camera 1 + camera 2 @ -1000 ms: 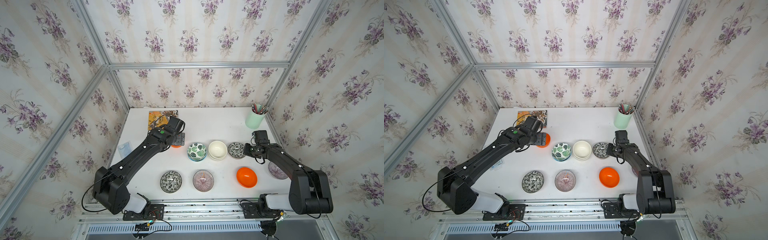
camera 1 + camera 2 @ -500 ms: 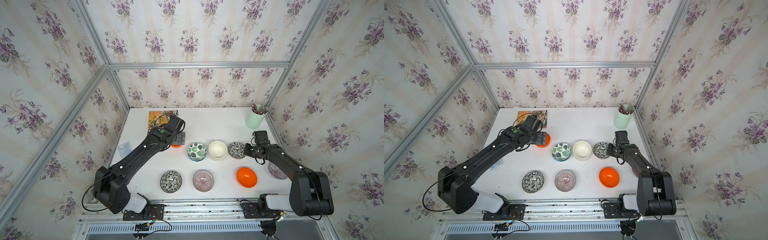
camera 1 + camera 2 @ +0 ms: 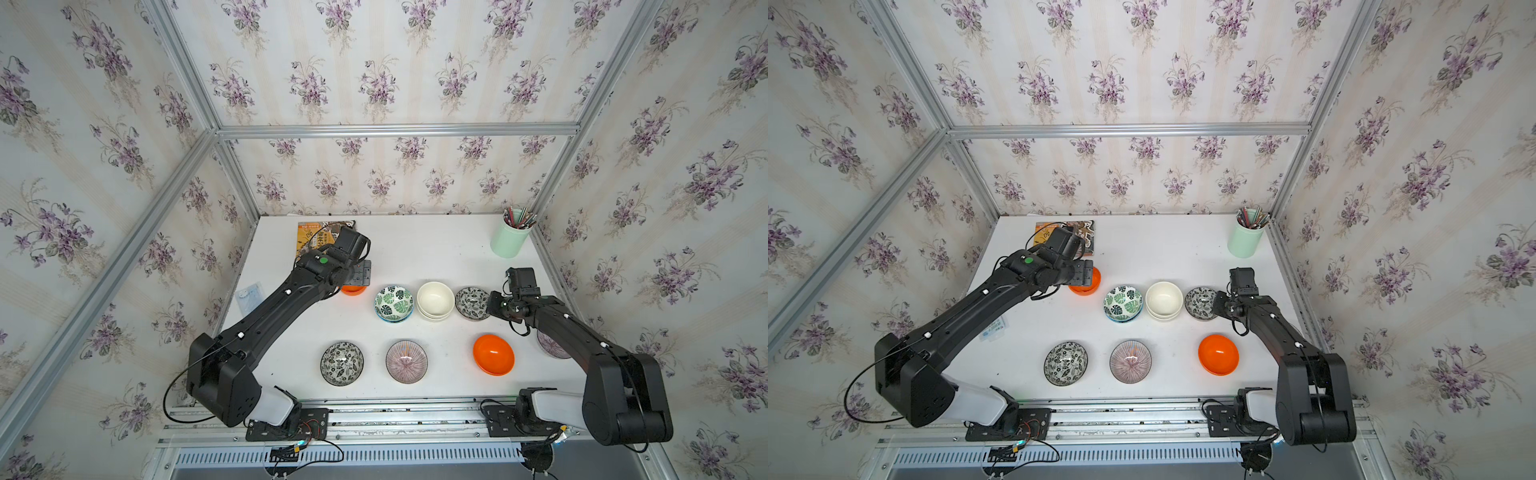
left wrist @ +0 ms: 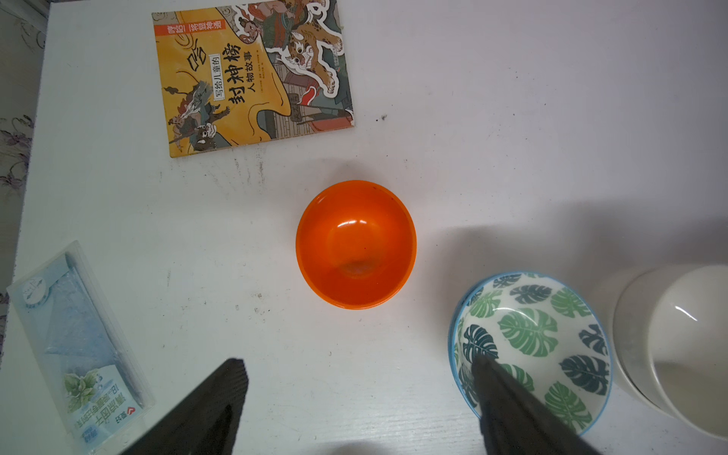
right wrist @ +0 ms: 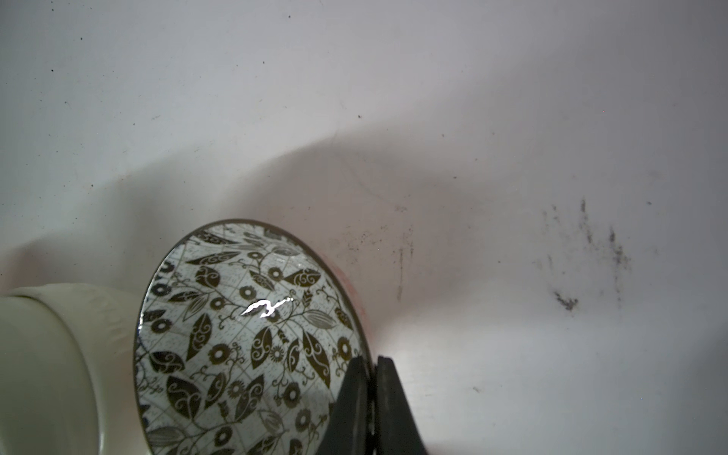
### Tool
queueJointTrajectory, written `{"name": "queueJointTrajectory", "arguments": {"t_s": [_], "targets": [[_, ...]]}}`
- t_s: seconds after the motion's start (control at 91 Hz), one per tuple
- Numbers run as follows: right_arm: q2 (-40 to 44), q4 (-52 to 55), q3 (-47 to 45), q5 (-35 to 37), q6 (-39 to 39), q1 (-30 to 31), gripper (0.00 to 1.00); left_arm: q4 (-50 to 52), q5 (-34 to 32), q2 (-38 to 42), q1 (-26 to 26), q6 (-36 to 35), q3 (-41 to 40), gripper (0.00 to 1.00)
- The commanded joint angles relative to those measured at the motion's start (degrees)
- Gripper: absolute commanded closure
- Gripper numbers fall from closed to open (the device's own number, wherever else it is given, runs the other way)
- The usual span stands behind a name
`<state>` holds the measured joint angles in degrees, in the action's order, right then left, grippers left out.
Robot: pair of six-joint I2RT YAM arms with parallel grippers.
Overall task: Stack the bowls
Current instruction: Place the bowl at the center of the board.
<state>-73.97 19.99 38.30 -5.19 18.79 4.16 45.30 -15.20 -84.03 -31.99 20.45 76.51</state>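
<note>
Next to nothing has moved in the last second: both arms keep their poses and every bowl lies where it lay. The left tool (image 4: 356, 360) hangs released, jaws spread wide and holding nothing, over the orange bowl (image 4: 356, 244). This bowl sits upright on the white desk (image 4: 512, 138) just ahead of the fingertips, and in both top views the tool's body hides part of it. Beyond the bowl lies a picture book (image 4: 252, 75), and a clear packet (image 4: 78, 346) lies off to the tool's outer side.

One finger (image 4: 508, 405) crosses in front of the leaf-print stack (image 4: 530, 342), two bowls nested, just beside the left tool on the side toward the right tool. Next in that line is the cream pair (image 3: 435, 300), also nested, just beside the floral bowl (image 5: 252, 335). The right tool (image 5: 370, 360) is clenched on that floral bowl's rim, one finger inside and one outside, at the edge away from the cream pair. Whether the bowl is off the desk I cannot tell.

Nearer the robot's base than both tools stand three single bowls, well apart: a second floral bowl (image 3: 342, 363), a purple striped bowl (image 3: 406, 360) and a second orange bowl (image 3: 493, 354). Another purple bowl (image 3: 547, 350) shows partly under the right arm. A mint pencil cup (image 3: 509, 241) stands beyond the right tool, by the back corner.
</note>
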Motion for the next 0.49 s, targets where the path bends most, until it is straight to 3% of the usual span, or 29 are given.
{"name": "queueJointTrajectory", "arguments": {"t_s": [0.0,0.308,0.407,0.484], "targets": [[0.2,0.8,-0.1,0.3,0.3,0.1,0.81,0.0,-0.5,0.4,0.1,-0.4,-0.1,0.07],[4.8,4.4,3.8,3.2,0.0,0.9,0.64,0.3,-1.1,1.5,0.1,-0.1,-1.0,0.07],[7.6,6.0,7.6,4.3,-0.4,5.7,0.62,0.6,-1.6,1.9,0.1,0.2,-1.5,0.07],[7.8,5.8,10.0,4.7,0.2,14.5,0.61,0.5,-1.9,2.2,0.1,0.6,-2.1,0.07]]}}
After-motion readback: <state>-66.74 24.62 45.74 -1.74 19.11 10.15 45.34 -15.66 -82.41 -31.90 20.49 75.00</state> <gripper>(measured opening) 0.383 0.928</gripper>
